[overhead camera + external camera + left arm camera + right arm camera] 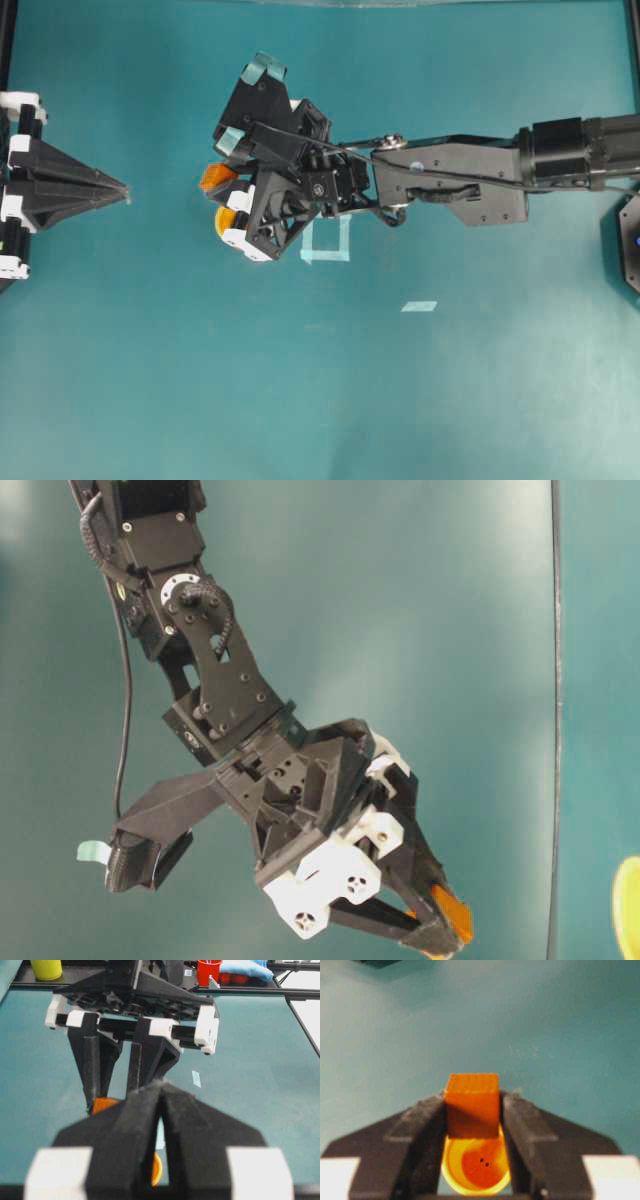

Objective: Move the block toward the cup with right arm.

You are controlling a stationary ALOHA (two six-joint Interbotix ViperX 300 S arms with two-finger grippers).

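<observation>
At the far left of the overhead view my left gripper (122, 189) is sitting at the table edge with its two black fingers pressed together into a point, holding nothing; from its own camera I am seeing those fingers (145, 1125) meeting tip to tip in front of the lens. Moving right across the teal table (300, 400), I am reaching my right arm (470, 170) in from the right side, and my right gripper (222, 200) is hanging near the middle of the table, turned so one finger lies above the other in the overhead view. I am gripping the block (472, 1105) between my two padded fingers (417, 1115), both pads pressed against its sides, so the pincer is standing part-way closed on the orange-brown cube. In my right wrist view the cup (477, 1162) is showing directly below the block, its yellow rim and darker orange inside framed between my fingers; whether the block is touching the cup I cannot tell. From overhead the block (216, 177) and a sliver of the cup (225, 221) are peeking out at the left of my gripper, close together. Just right of my gripper a pale tape square (327, 243) is lying on the table, partly under my wrist, and further right a small strip of tape (419, 306) is lying apart from it.
</observation>
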